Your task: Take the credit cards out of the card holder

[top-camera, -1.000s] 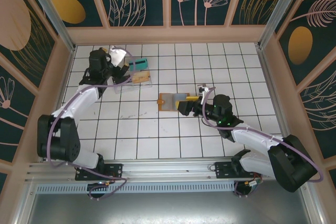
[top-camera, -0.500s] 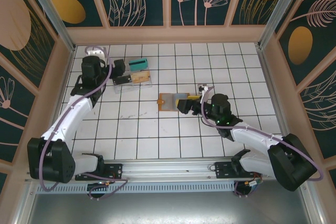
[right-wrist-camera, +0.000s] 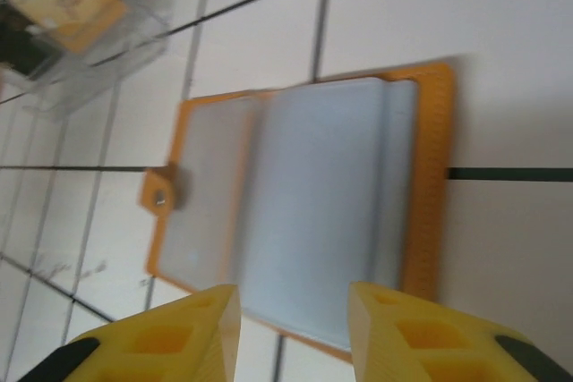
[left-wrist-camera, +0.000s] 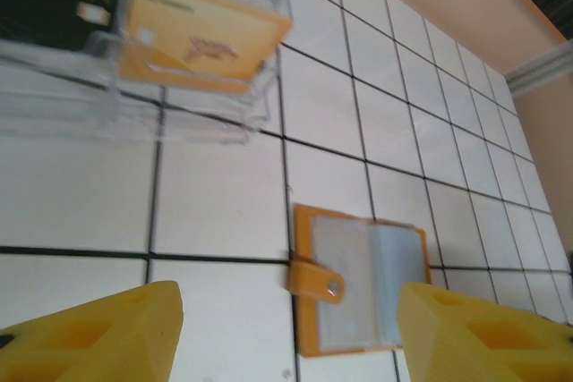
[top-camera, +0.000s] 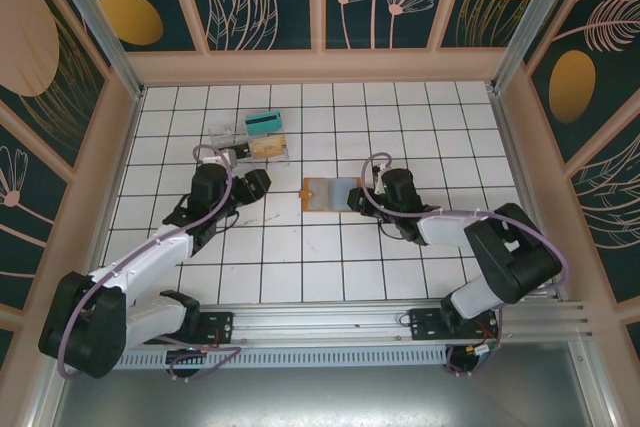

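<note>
While the card holder (top-camera: 328,193) lies open and flat on the white tiles (top-camera: 300,247), pale blue-grey face up, I reference every position to it. The right gripper (top-camera: 372,194) sits at the card holder's right edge. In its wrist view the jaws stand a little apart above the blue-grey face, pinching nothing. The left gripper (top-camera: 255,185) sits to the left of the card holder, apart from it, jaws spread wide with nothing between them. The clear tray (top-camera: 250,142) rests beyond the card holder's far-left corner, not touching it.
</note>
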`<state>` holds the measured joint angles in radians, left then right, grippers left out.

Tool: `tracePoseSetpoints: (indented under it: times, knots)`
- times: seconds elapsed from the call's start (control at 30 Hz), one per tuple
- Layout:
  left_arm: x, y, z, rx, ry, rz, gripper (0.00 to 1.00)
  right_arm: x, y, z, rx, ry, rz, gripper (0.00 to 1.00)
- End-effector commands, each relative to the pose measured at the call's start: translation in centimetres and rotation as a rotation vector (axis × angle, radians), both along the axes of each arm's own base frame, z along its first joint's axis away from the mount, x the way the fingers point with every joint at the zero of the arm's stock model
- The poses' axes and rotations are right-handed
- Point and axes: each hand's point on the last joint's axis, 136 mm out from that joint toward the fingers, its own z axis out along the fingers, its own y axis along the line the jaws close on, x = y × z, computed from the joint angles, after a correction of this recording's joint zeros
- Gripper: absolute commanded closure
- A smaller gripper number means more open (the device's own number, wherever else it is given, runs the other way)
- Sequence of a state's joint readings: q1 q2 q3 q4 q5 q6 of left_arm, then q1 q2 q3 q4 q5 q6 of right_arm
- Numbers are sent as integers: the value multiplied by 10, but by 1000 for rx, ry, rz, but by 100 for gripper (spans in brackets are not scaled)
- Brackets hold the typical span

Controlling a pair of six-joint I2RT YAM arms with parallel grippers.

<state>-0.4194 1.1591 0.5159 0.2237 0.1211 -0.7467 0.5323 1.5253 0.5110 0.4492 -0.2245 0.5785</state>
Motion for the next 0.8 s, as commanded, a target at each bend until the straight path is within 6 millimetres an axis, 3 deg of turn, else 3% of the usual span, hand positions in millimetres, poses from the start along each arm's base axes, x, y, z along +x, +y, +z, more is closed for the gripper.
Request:
tracePoseSetpoints:
  times: [0.0,0.2,0.3,0.5,0.77]
  knots:
    - [-1,-26,-2,-66,-2,-25,40,14,-9,-6,-45,23,-66,65]
    - [-5,-70,-42,-20,95,-113,61,19,-16,-21,-85,61,-97,65]
    - [-4,-89,-51,0,109,-151,62,21,-19,-26,-108,67,-112,67]
    - [0,-109,-74,37,161,-189,67,22,-17,-33,-114,89,-99,73]
    - [4,-122,-102,95,224,-211,70,22,-13,-37,-106,109,-84,78]
